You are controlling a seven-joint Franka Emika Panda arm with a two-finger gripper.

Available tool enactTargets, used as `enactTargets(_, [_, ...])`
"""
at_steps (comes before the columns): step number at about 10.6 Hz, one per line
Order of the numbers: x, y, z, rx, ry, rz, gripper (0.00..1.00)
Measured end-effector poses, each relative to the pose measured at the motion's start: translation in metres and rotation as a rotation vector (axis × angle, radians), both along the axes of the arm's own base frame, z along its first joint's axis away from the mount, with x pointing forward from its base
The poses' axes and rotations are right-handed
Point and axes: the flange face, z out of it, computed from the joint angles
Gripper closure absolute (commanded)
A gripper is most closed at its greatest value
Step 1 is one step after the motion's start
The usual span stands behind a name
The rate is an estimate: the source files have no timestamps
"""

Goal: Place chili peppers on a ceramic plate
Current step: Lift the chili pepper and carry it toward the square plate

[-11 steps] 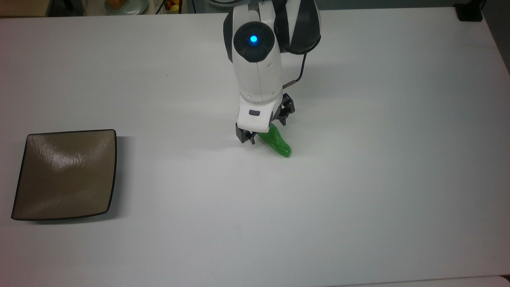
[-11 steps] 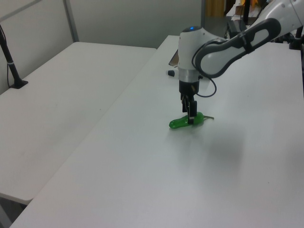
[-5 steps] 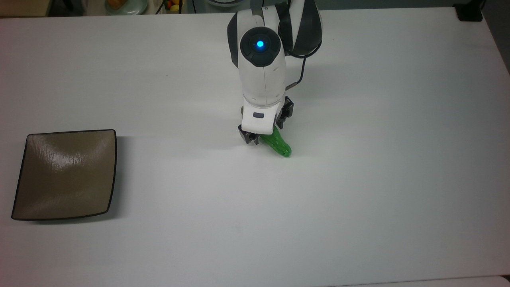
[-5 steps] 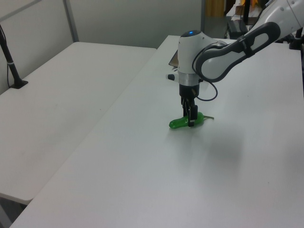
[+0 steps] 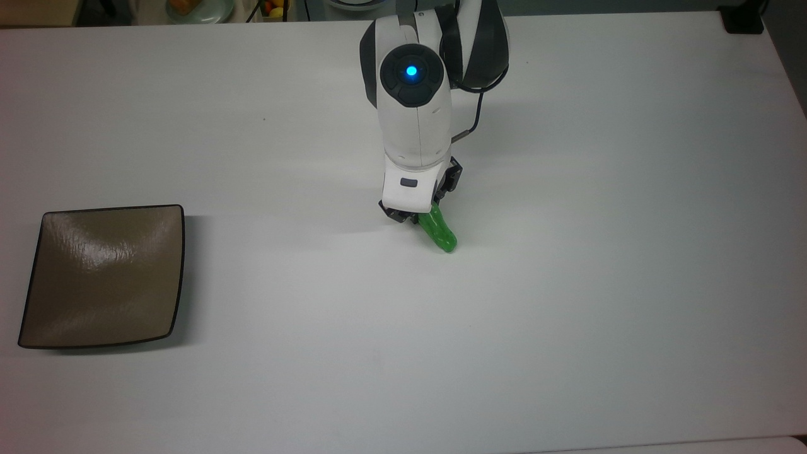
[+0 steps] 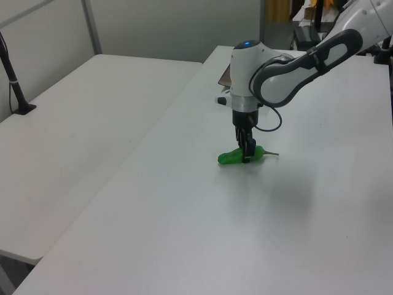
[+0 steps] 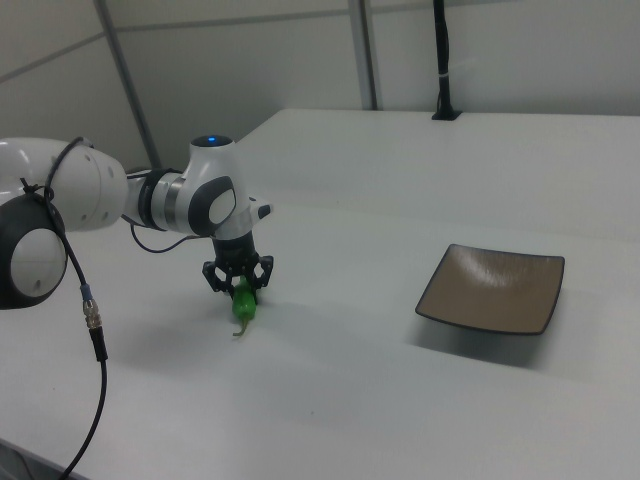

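Observation:
The bright green chili pepper (image 5: 439,232) lies on the white table near its middle, with its thin stem (image 6: 270,153) pointing to the left view's right. My gripper (image 5: 421,198) stands straight down over the pepper's stem half, its fingers shut against both sides of it. In the right view the black fingers (image 7: 263,272) flank the pepper (image 7: 243,305), whose tip rests on the table. The square taupe-brown ceramic plate (image 5: 104,274) sits far off at the top view's left edge, with nothing on it. It is at the right view's right (image 7: 492,288).
A black cable (image 5: 477,107) hangs beside the arm. A black mount (image 5: 743,19) sits at the table's far right corner in the top view. A second white table (image 6: 80,123) with a black post (image 6: 15,86) stands on the left view's left.
The gripper's fingers have come together onto the pepper. The pepper has turned slightly, its tip swinging towards the top view's left. The arm has settled lower over it.

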Motion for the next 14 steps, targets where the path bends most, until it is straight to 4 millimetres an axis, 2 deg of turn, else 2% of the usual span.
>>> enactTargets(4, [0.001,0.0,0.004,0.002,-0.007,0.0,0.93])
enactTargets(5, [0.002,-0.001,0.012,0.005,-0.018,-0.002,0.93])
enactTargets(7, [0.001,-0.01,0.045,0.008,-0.022,-0.011,0.93])
enactTargets(9, [0.001,-0.035,0.088,0.013,-0.04,-0.045,0.93])
enactTargets(12, [0.001,-0.094,0.156,0.007,-0.005,-0.121,0.93])
enactTargets(14, [0.007,-0.132,0.183,0.009,-0.02,-0.176,0.93])
